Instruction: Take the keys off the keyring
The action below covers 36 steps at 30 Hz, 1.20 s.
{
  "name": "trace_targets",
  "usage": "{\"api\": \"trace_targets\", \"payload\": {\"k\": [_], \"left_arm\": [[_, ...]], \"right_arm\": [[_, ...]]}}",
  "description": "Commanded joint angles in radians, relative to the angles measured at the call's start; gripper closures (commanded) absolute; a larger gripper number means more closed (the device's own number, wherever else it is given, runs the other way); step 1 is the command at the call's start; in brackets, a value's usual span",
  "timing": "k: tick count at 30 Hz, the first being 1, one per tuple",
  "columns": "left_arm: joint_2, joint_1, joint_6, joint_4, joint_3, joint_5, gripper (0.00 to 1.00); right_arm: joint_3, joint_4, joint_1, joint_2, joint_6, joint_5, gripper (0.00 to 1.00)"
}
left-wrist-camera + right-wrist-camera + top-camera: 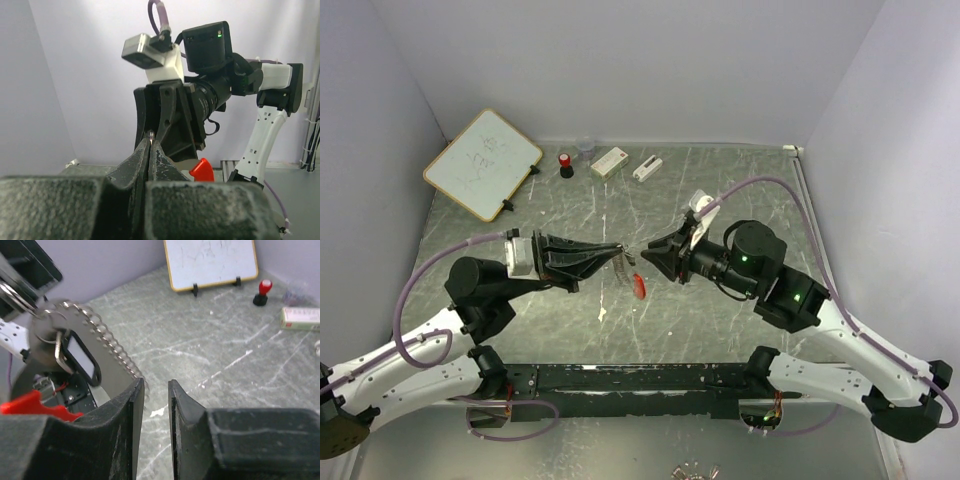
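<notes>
Nearest the arm bases, the red clip [638, 286] of the keyring [107, 342] hangs low between the two arms. Just above it, the left gripper [617, 252] has its fingers pressed together on the ring's thin metal and holds the whole bunch in the air. The left wrist view shows a glint of metal pinched at the tips. Facing it nose to nose, the right gripper [647, 257] has its jaws parted by a narrow gap with nothing between them. It sits just beside the coiled loop and a black-headed key [80, 360] dangling from it. The step in hand looks like the approach: one arm anchors the ring while the other lines up to take a key. The next move probably calls for the right fingers to close on that key and work it round the ring without jerking it from the left pinch. Far back on the table [720, 320] sit a whiteboard [480, 165], a red-capped bottle [565, 165] and a white box [610, 161], well apart from the work.
</notes>
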Motion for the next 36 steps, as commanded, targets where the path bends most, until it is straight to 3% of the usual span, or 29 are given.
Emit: {"api": "trace_targets", "payload": {"k": [1, 15, 36], "left_arm": [[-0.007, 0.005, -0.024, 0.027, 0.044, 0.041, 0.93], [0.027, 0.005, 0.025, -0.009, 0.018, -0.004, 0.93], [0.06, 0.006, 0.063, -0.003, 0.003, -0.074, 0.93]], "right_arm": [[-0.019, 0.168, -0.003, -0.055, -0.029, -0.034, 0.75], [-0.044, 0.33, -0.002, -0.053, -0.056, -0.13, 0.8], [-0.037, 0.322, -0.002, -0.044, -0.047, -0.214, 0.8]]}}
